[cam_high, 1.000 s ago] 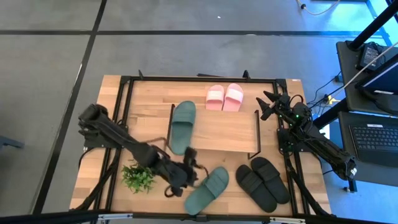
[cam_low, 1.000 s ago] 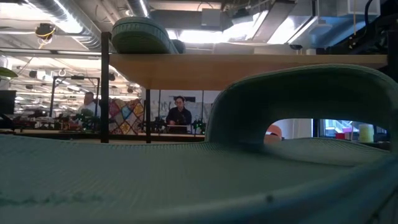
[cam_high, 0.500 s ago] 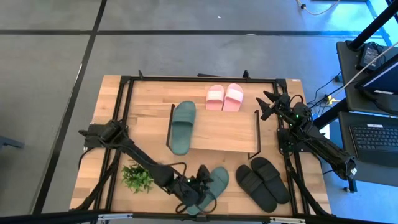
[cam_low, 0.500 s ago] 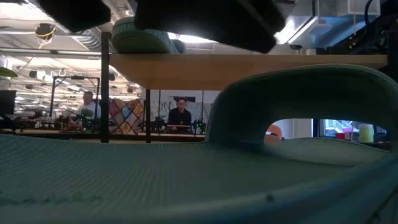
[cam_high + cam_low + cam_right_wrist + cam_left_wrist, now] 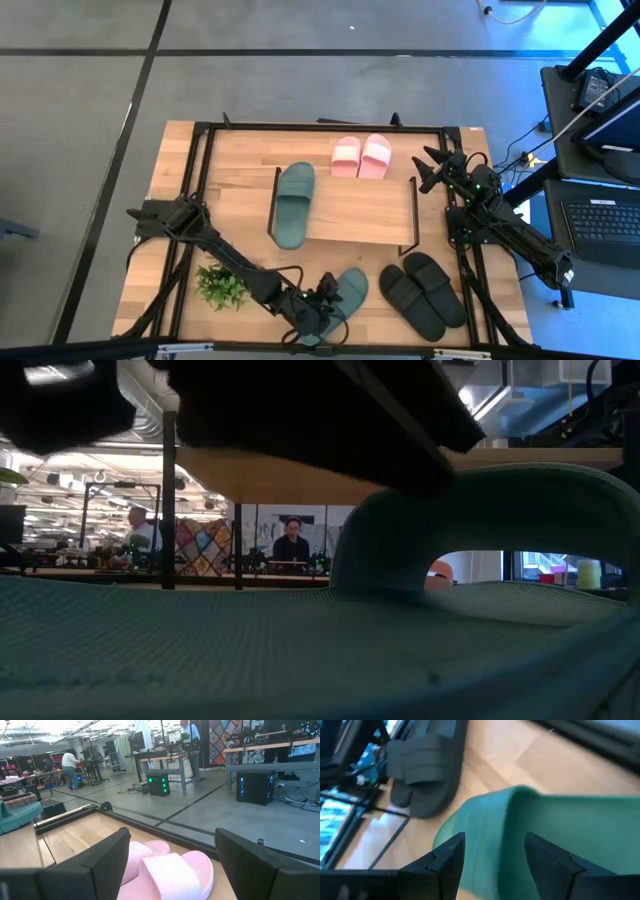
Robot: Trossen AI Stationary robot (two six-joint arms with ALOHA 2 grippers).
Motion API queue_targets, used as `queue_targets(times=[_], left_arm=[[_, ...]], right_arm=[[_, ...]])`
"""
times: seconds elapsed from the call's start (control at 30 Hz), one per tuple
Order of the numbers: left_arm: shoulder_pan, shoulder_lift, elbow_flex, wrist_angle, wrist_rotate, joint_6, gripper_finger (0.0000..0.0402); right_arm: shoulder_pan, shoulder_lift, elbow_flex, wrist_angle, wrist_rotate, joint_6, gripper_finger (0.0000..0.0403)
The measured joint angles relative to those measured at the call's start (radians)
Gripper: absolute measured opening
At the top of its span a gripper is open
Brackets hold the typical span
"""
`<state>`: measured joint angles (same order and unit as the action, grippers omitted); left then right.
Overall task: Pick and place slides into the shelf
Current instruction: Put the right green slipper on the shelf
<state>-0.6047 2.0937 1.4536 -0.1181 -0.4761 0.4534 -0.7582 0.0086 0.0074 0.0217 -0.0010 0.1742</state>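
One dull green slide [image 5: 347, 288] lies flat on the table near its near edge and fills the low view [image 5: 300, 650]. My left gripper [image 5: 326, 300] is open and low over that slide's middle, slanting down; its fingers [image 5: 447, 862] stand above the green sole [image 5: 580, 835]. The second green slide [image 5: 294, 203] lies on the shelf's wooden top board [image 5: 360, 212]. Two pink slides [image 5: 360, 156] sit behind the shelf and show in the right wrist view [image 5: 170, 870]. The black pair [image 5: 423, 290] lies at the near right. My right gripper [image 5: 430, 170] waits open at the far right. My left gripper hangs open just over the green slide's middle, coming from the table's left and slanting down. Whether its fingers touch the slide, I cannot tell. The slide lies flat on the table.
A small green potted plant [image 5: 220, 285] stands at the near left beside the left arm. Black frame rails [image 5: 190, 200] run along the table's sides. Bare wood lies between the shelf and the near slides. People sit at desks far behind the table [image 5: 290, 545].
My left gripper has come down and toward the table's near edge, from beside the shelf to low over the near green slide, rolling its wrist on the way. In the low view its dark fingers have dropped in above the strap. The slide has stayed put.
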Motion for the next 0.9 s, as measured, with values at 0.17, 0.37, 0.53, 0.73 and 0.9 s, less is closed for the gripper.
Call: queue_targets(times=[0.17,0.37,0.53,0.73,0.9], left_arm=[[-0.013,0.0,0.0,-0.016,-0.19,0.05,0.0198],[0.012,0.005,0.001,-0.021,-0.097,0.022,0.0198],[0.022,0.032,0.002,-0.005,-0.134,0.046,0.0198],[0.037,0.08,0.0,0.026,-0.152,0.053,0.0195],[0.037,0.079,0.0,0.03,-0.169,0.054,0.0155]], right_arm=[[0.0,0.0,0.0,0.0,0.0,-0.001,0.0291],[0.0,0.0,0.0,0.0,0.0,-0.003,0.0291],[0.0,0.0,0.0,0.0,0.0,-0.019,0.0291],[0.0,0.0,0.0,-0.001,0.0,-0.029,0.0291],[0.0,0.0,0.0,0.0,0.0,-0.028,0.0291]])
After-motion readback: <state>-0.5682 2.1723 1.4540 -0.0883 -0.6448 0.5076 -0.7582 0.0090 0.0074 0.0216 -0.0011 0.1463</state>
